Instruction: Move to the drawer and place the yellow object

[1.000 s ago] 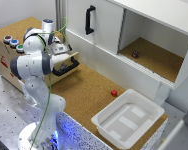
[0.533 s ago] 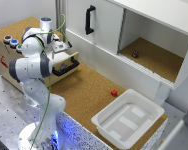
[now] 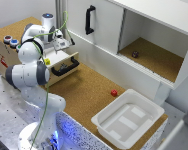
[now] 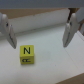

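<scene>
Drawer (image 3: 62,59) pulled out, white inside, holds the yellow object (image 4: 26,54), a small cube marked "N". Gripper (image 4: 38,30) spread wide, empty, just above it, object nearer one finger.

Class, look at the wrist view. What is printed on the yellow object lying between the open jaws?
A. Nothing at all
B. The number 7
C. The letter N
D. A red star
C: the yellow object is a small cube with a dark letter N on its facing side, lying free on the drawer's white floor.
</scene>
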